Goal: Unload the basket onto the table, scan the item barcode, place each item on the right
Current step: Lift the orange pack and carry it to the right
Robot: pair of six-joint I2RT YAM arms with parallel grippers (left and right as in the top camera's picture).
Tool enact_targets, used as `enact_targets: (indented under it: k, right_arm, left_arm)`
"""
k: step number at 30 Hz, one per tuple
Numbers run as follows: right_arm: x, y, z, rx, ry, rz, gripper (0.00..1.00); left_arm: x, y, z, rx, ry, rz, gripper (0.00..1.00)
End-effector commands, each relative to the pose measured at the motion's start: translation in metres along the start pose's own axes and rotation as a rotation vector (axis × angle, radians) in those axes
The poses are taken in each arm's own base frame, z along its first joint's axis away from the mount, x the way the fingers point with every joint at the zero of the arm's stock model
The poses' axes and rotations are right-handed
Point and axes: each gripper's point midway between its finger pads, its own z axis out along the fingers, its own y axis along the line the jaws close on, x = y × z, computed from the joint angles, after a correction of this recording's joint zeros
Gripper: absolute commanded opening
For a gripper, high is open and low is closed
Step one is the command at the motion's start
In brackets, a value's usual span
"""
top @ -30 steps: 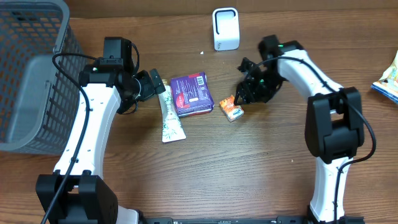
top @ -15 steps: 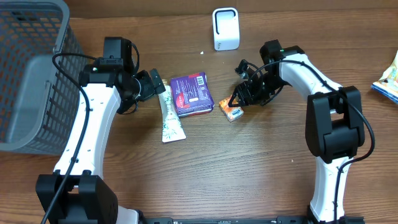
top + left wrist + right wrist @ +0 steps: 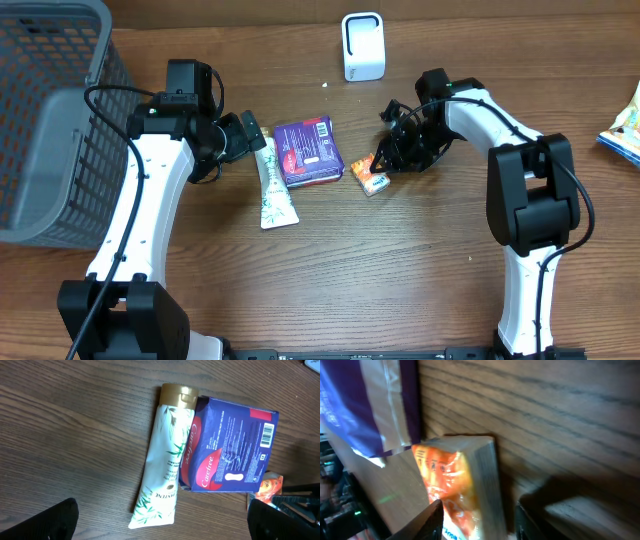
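Right claw (image 3: 385,165) narrowed and brought onto orange packet (image 3: 374,180); packet bracketed between fingers, full clamp cannot be told. Packet lying mid-bench (image 3: 400,270), toward far edge, just beside purple pack (image 3: 308,152). Left claw (image 3: 250,135) held wide apart, empty. Pickup judged near; scanner (image 3: 362,46) set at far edge.

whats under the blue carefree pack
The wooden table, a white tube and an orange packet show around the carefree pack. Its left edge meets the white tube; whether it overlaps is unclear. Anything beneath it is covered.

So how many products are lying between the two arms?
3: a white tube, a purple pack lying against it, and a small orange packet at the right claw. None seems hidden.
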Motion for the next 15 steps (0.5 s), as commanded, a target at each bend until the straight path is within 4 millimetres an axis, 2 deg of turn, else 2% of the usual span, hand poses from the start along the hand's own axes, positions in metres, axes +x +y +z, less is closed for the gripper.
enact_targets:
  k: [1, 6, 9, 12, 15]
  right_arm:
    - [0.004, -0.01, 0.009, 0.02, 0.022, 0.062, 0.46]
    - [0.004, -0.01, 0.009, 0.019, 0.022, 0.091, 0.31]
    - [0.004, -0.01, 0.008, 0.017, 0.021, 0.113, 0.18]
    - [0.002, 0.001, 0.008, -0.049, 0.014, 0.114, 0.05]
    - [0.001, 0.01, 0.006, -0.108, 0.007, 0.117, 0.04]
  left_arm:
    - [-0.005, -0.003, -0.002, 0.012, -0.006, 0.001, 1.0]
    - [-0.005, -0.003, -0.002, 0.012, -0.006, 0.001, 1.0]
    - [-0.005, -0.003, -0.002, 0.012, -0.006, 0.002, 1.0]
    - [-0.005, -0.003, -0.002, 0.012, -0.006, 0.002, 1.0]
    - [-0.005, -0.003, -0.002, 0.012, -0.006, 0.001, 1.0]
